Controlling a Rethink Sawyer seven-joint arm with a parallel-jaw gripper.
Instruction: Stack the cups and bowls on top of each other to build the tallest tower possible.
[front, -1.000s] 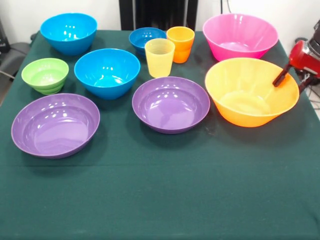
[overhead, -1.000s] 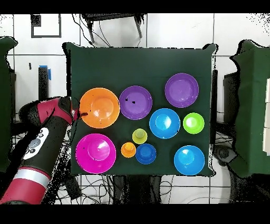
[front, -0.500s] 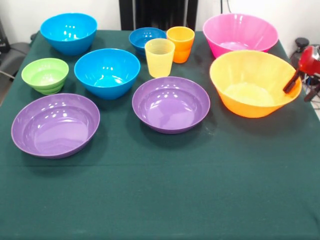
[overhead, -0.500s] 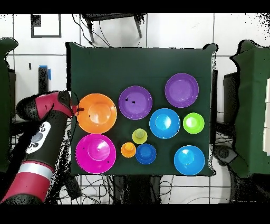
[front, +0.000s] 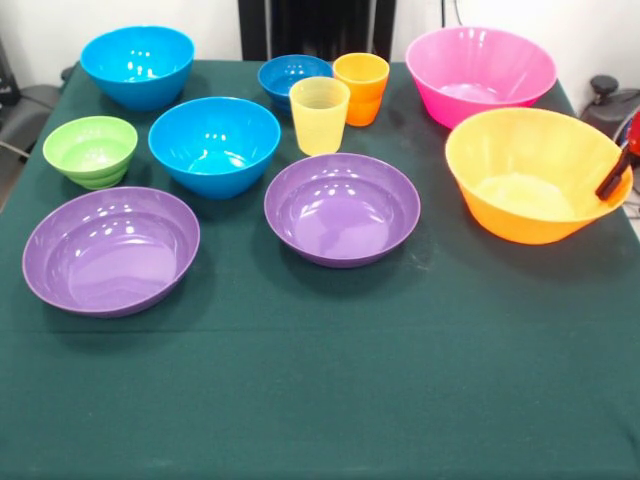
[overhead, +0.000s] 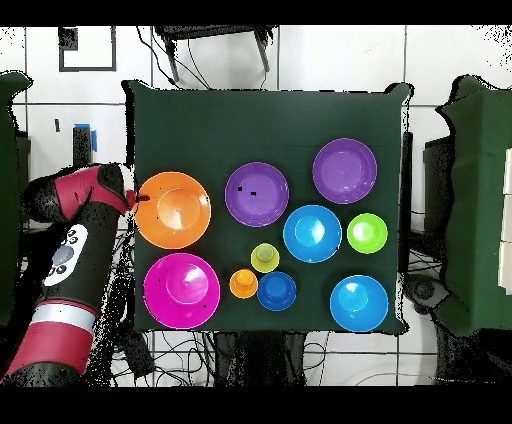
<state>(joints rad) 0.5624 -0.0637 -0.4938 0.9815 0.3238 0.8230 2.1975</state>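
Observation:
The large yellow-orange bowl (front: 530, 175) stands upright near the table's right edge in the front view, its left edge in the overhead view (overhead: 175, 210). My gripper (front: 615, 178) is shut on its right rim, one dark finger inside the bowl; overhead it sits at the bowl's left rim (overhead: 138, 198). The yellow cup (front: 319, 115) and orange cup (front: 360, 87) stand upright mid-back beside the small dark blue bowl (front: 290, 75). The pink bowl (front: 480, 70) is just behind the held bowl. No tower stands.
Two bright blue bowls (front: 137, 65) (front: 214, 143), a green bowl (front: 90, 150) and two purple bowls (front: 110, 250) (front: 342, 208) sit open side up on the green table (front: 320, 400). The red arm (overhead: 70, 260) lies off the table's side.
My gripper has moved towards the table's right edge in the front view, taking the yellow-orange bowl with it. The other bowls and cups have not moved.

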